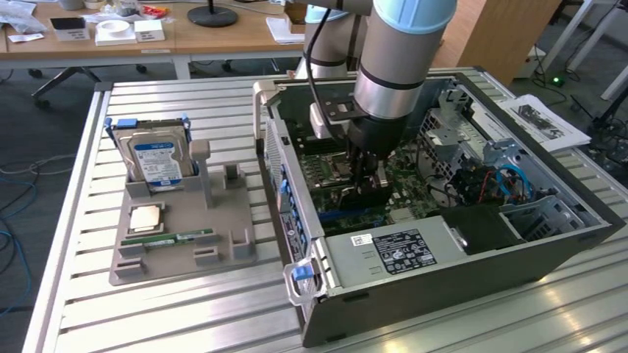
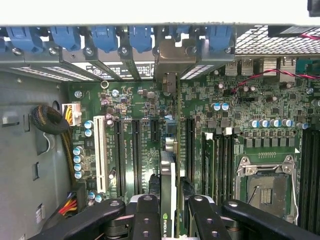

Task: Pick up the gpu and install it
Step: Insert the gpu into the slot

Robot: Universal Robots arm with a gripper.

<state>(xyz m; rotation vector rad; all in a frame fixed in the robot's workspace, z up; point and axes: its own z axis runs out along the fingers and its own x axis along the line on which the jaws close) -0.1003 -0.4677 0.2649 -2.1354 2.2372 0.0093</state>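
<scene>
The gpu [image 2: 169, 200] is a thin card seen edge-on, standing upright over the green motherboard [image 2: 235, 130] inside the open computer case [image 1: 294, 220]. Its silver end bracket [image 2: 172, 60] reaches the rear slot openings under the blue latches. My gripper [image 2: 172, 220] is shut on the card, one black finger on each side of it. In the exterior view my gripper [image 1: 365, 180] reaches straight down into the case, just above the board. The card runs along the line of the long black expansion slots; whether it sits in a slot I cannot tell.
At the exterior view's left, a grey holder [image 1: 231, 250] carries a hard drive [image 1: 157, 162], a processor [image 1: 145, 218] and a green memory stick [image 1: 182, 238]. In the case are a power supply [image 1: 393, 250], an empty processor socket [image 2: 262, 187] and cable bundles [image 2: 50, 120].
</scene>
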